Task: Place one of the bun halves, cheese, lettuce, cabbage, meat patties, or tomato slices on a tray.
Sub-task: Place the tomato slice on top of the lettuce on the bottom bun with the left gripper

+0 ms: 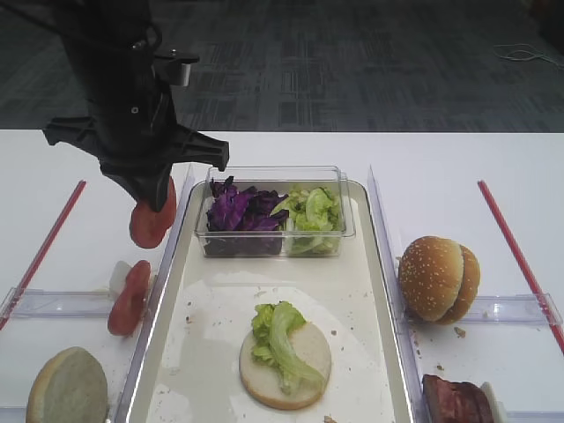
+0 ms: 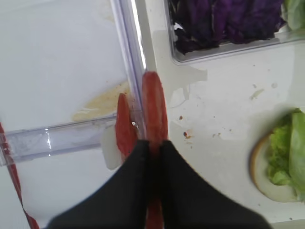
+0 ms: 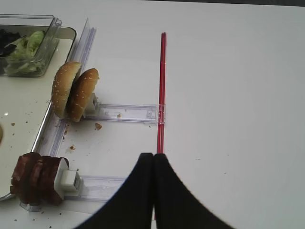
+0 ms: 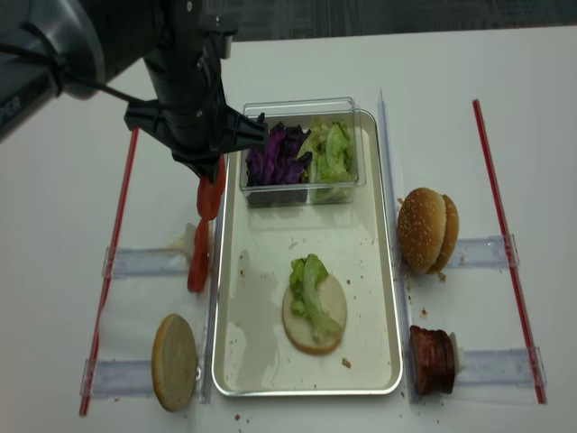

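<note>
My left gripper (image 1: 155, 199) hangs over the left rim of the silvery tray (image 1: 220, 291), shut on a red tomato slice (image 2: 153, 107) held on edge. Below it a second tomato slice (image 1: 129, 298) stands in the clear rack. On the tray floor lies a pale bun half (image 1: 304, 374) topped with lettuce (image 1: 278, 330). The right gripper (image 3: 153, 155) is shut with nothing in it, over the bare table near a red strip (image 3: 162, 81). Sesame bun tops (image 3: 74, 93) and meat patties (image 3: 35, 179) stand to its left. Cheese is out of view.
A clear tub (image 1: 273, 248) at the tray's far end holds purple cabbage (image 1: 238, 211) and more lettuce (image 1: 313, 210). Another pale bun half (image 1: 66, 388) stands at the front left. Clear plastic racks (image 1: 62, 304) and red strips (image 1: 44, 247) flank the tray.
</note>
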Controlling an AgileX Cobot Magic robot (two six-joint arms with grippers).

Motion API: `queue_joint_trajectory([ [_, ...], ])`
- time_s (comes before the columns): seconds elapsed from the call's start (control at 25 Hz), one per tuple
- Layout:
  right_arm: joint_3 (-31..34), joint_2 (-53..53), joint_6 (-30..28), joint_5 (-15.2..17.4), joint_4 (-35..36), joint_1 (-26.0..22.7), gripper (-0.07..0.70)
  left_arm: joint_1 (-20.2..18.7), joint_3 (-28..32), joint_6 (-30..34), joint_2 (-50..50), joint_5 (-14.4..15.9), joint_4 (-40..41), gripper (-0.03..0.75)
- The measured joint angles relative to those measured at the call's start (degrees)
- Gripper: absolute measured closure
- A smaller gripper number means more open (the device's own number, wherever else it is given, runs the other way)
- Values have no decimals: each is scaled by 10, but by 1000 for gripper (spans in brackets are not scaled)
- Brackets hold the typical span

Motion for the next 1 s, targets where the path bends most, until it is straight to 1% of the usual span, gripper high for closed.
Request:
queue_joint_trajectory([
  [0.24,0,0,0,0,0,0,568,0,12,12,-21,1,-27,677],
  [0.56,0,0,1,0,0,0,568,0,62,34,-28,1,-70,678],
  [0.8,0,0,1,0,0,0,568,0,101,44,-28,0,-82,678],
  [1.0,0,0,1,0,0,0,568,0,102,73,-28,-1,-128,678],
])
